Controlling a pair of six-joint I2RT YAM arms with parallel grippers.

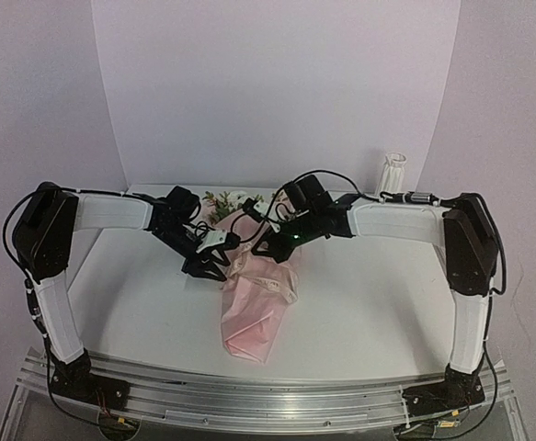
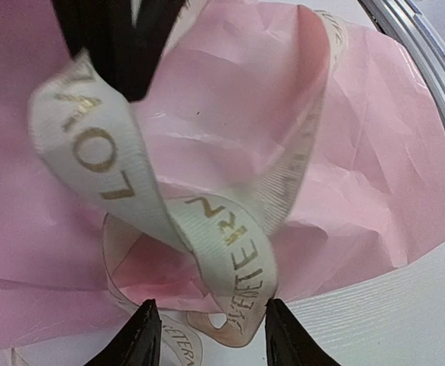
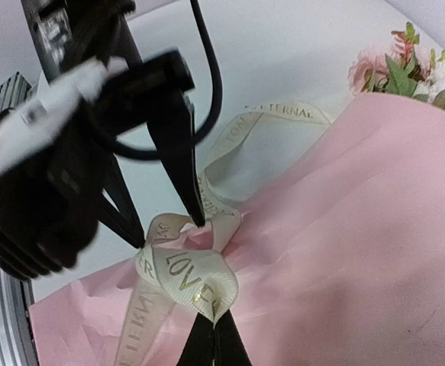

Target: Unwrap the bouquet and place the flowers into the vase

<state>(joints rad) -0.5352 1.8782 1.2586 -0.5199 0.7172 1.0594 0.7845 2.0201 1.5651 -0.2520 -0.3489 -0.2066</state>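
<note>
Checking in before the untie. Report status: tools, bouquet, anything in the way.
Right tool shut on ribbon loop. Left tool open, straddling the bow. Bouquet lying flat, wrapped, tied. Vase upright back right; nothing blocking.

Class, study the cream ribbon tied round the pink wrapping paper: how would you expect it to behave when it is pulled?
Probably floppy: the ribbon sags in loose loops where the right gripper pinches it. Likely light and thin, since it twists and folds freely. Its ribbed weave may give some grip, so slipping out seems unlikely.
</note>
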